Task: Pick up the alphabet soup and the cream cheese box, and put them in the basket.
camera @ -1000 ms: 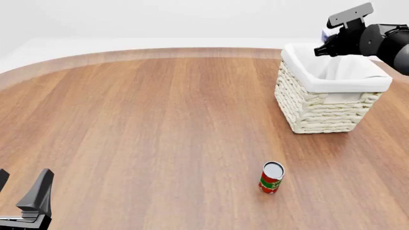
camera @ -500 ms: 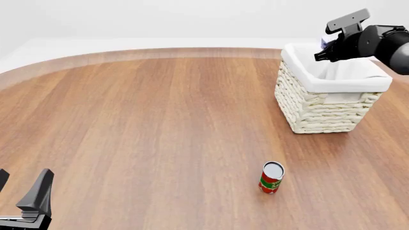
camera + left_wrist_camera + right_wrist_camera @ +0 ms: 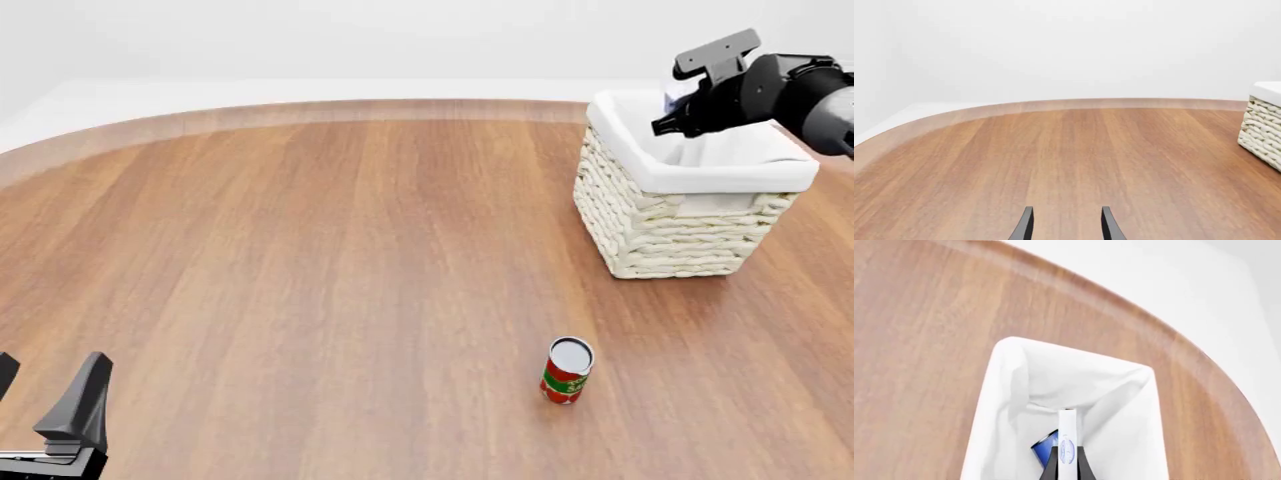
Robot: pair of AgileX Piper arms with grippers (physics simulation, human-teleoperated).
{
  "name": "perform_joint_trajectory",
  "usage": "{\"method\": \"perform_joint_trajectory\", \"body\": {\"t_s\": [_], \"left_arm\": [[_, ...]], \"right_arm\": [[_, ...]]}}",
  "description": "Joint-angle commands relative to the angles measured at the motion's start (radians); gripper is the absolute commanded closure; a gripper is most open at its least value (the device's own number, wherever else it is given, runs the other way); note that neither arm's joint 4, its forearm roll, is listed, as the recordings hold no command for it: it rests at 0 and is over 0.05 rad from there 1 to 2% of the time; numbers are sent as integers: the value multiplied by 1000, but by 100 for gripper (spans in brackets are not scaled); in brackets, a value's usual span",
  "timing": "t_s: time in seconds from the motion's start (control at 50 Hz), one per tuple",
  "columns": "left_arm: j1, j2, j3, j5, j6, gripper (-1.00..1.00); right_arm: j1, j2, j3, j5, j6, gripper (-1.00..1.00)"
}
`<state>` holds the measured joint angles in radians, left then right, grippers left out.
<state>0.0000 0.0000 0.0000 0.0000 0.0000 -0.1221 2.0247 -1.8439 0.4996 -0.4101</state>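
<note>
Wide bare table (image 3: 334,250) from nine o'clock through the middle. One red-and-green can (image 3: 567,370) stands alone at five o'clock. The basket (image 3: 667,225) blocks two o'clock, the right gripper (image 3: 674,105) over its open mouth.

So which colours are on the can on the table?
Red and green, silvery top; front view.

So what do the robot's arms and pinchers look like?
They are black and chunky. The right arm has rounded black joints and a flat grey block on top near its gripper. The left gripper has two thin, pointed black fingers. No cables or markings show.
</note>
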Motion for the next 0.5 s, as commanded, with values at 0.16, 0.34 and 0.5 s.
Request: {"method": "perform_joint_trajectory", "body": {"t_s": [0.16,0.34,0.5], "left_arm": [[0,0,0,0,0,-100],[0,0,0,0,0,-100],[0,0,0,0,0,-100]], "right_arm": [[-4,30,-44,53,-4,100],[-5,45,-54,72,-24,100],[-7,56,-59,87,-45,100]]}}
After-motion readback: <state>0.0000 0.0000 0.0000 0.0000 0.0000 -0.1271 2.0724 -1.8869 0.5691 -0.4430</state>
